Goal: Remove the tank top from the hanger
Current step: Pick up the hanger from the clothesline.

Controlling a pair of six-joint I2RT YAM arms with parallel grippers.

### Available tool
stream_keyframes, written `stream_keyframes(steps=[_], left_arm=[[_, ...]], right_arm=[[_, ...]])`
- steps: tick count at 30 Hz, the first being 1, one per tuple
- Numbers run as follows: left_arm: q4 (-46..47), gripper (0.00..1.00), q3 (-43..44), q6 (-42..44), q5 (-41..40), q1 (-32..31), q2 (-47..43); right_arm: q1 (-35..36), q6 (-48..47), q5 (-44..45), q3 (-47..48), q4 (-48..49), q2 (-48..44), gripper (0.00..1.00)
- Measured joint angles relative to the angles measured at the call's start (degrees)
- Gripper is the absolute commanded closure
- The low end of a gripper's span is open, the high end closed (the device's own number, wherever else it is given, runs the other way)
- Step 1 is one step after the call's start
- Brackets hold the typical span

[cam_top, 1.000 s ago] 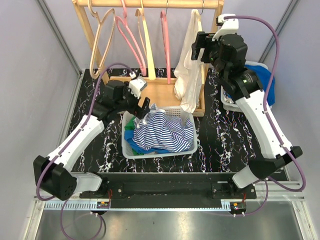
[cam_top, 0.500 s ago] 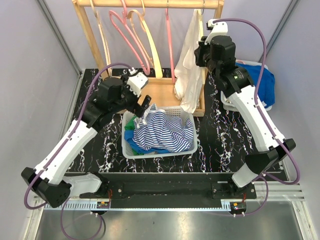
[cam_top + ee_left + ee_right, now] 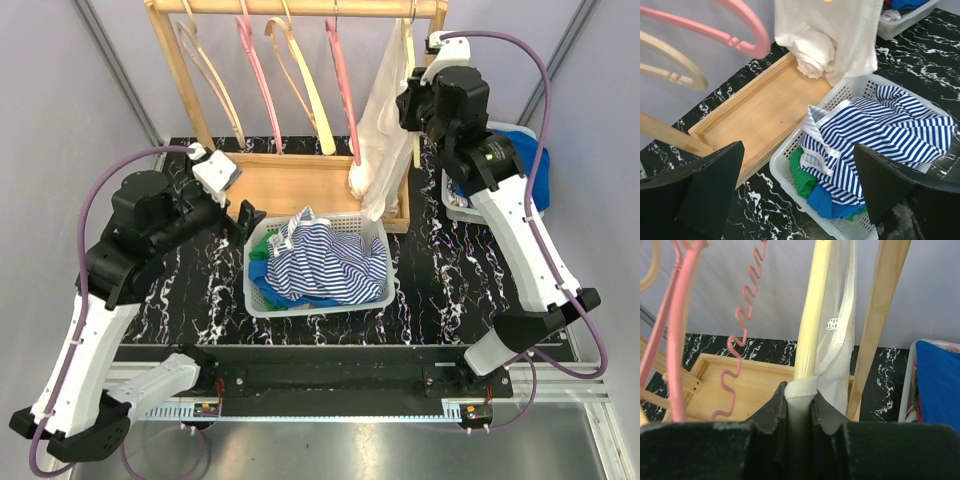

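White tank top (image 3: 378, 130) hangs on pale-yellow hanger (image 3: 812, 315) at the right end of the wooden clothes rack (image 3: 300, 185), far side of the table. Right gripper (image 3: 801, 390) is clamped on its fabric where it wraps the hanger arm. Left gripper (image 3: 800, 172) has jaws wide apart, by the far-left corner of the white plastic basket (image 3: 252, 290) holding a blue-striped shirt (image 3: 335, 265). Black white-veined marble tabletop (image 3: 430, 270); pale lilac walls (image 3: 90, 120).

Left arm (image 3: 85, 340) & right arm (image 3: 520, 230): white shells, black joint housings, black bases. Purple cable (image 3: 100, 190) loops back from behind each pincer. Left pincer (image 3: 245, 215), right pincer (image 3: 405, 100): matte-black wedge fingers (image 3: 705, 190); white camera block (image 3: 215, 170) just behind left pincer.
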Motion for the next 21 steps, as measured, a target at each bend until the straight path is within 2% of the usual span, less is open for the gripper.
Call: stream_keyframes(steps=[8,15,18,21], left_arm=[[-0.61,0.01,-0.11,-0.07,6.12,0.04,4.48],[-3.58,0.01,-0.13,0.37,11.98,0.04,5.33],[-4.04,0.01,0.15,0.39,14.6,0.07,5.33],[-4.63,0.01,0.72,0.48,16.55,0.11,5.68]], right_arm=[[0.0,2.03,-2.73,2.27,-4.5,-4.59,1.0],[-0.09,6.47,-12.46,-6.91,-9.84,-20.06,1.0],[-0.09,7.74,-18.82,-4.02,-15.41,-24.96,1.0],[-0.09,7.93,-24.87,4.55,-21.62,-26.99,1.0]])
